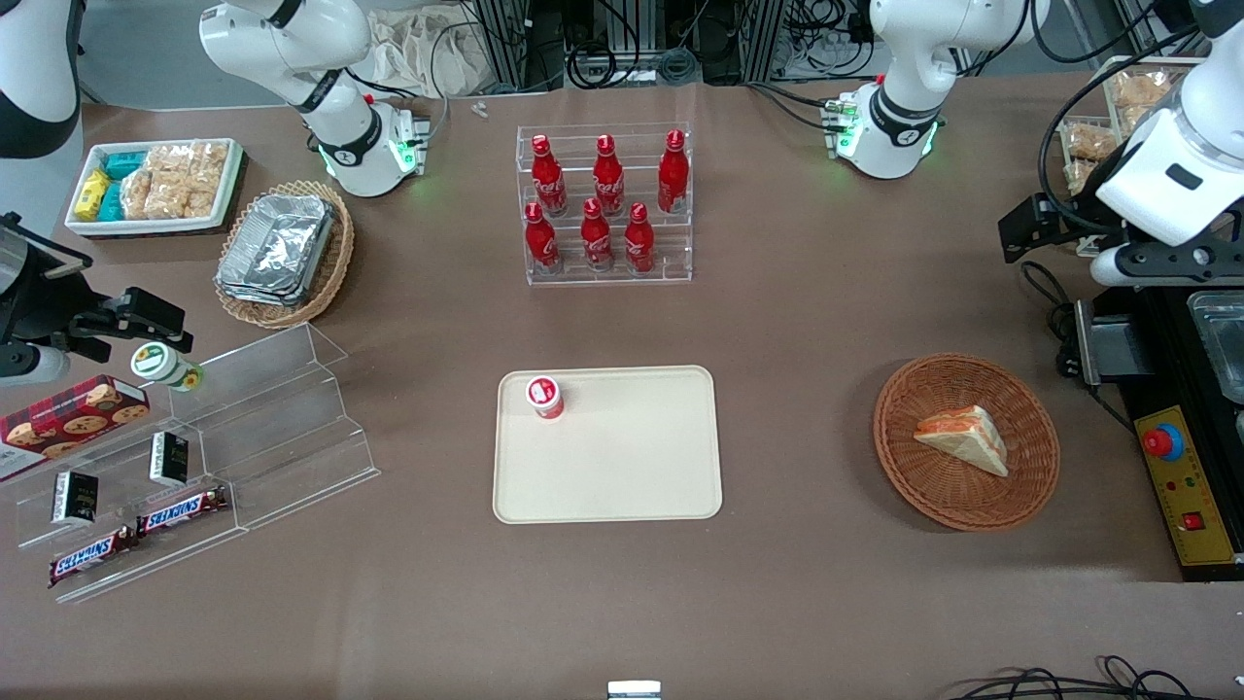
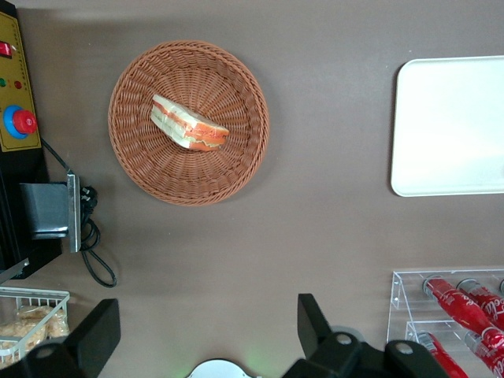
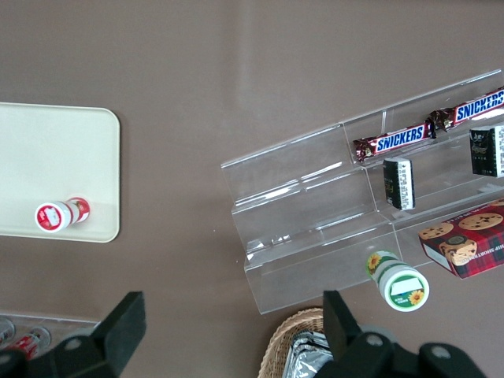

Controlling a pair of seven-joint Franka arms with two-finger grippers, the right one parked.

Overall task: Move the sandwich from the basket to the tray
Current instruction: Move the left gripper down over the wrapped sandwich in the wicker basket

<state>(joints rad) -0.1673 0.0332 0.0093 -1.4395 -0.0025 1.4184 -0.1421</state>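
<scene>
Approach stage: the triangular cream-bread sandwich (image 1: 967,437) lies in the round reddish-brown wicker basket (image 1: 1020,486) toward the working arm's end; flat cream rectangular tray (image 1: 632,467) mid-table.
From the wrist, the left gripper (image 2: 209,335) hangs high, fingers apart and empty, needing to descend onto the sandwich (image 2: 189,124).

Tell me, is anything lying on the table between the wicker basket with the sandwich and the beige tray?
No. In the front view, only bare brown tabletop separates the basket holding the sandwich from the tray. The gripper, open, hovers above the table near the basket.

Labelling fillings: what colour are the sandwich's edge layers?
Red-orange between cream bread on the sandwich, clearest in the left wrist view; the open tool is apart from it.
</scene>
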